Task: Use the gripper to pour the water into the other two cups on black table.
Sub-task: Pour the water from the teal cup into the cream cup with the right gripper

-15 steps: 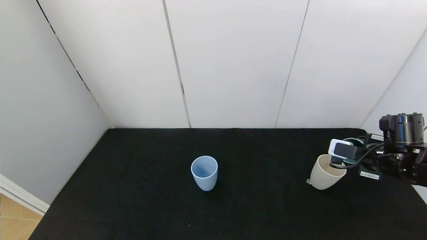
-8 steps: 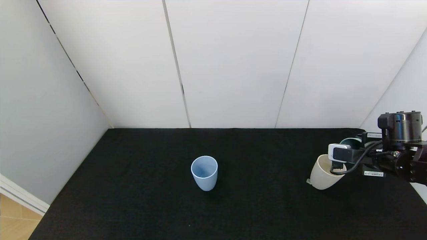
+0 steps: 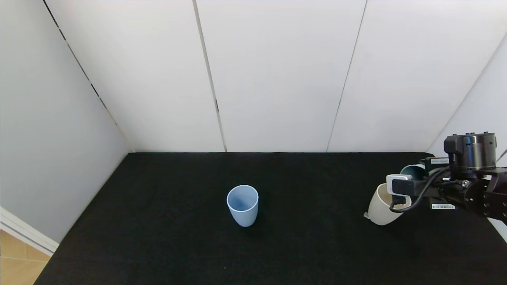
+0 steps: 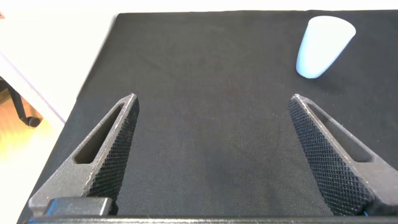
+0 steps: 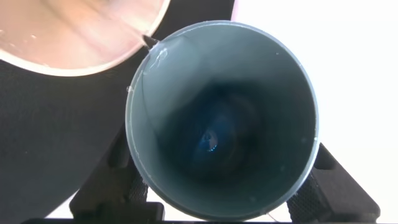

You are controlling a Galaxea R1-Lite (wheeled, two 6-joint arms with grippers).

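Teal cup [image 5: 221,118], light, stiff and slick-walled, is sitting clamped mid-wall in the right gripper [image 3: 425,180], tipping toward the beige cup [image 3: 382,209] at the bench's [image 3: 158,237] three o'clock; left gripper [image 4: 214,158] is hanging wide open, empty.

The black desk [image 3: 166,221] is covered in matte cloth; a light blue tumbler [image 3: 242,205] and a cream-beige tumbler [image 3: 381,209] rest on it, well apart.
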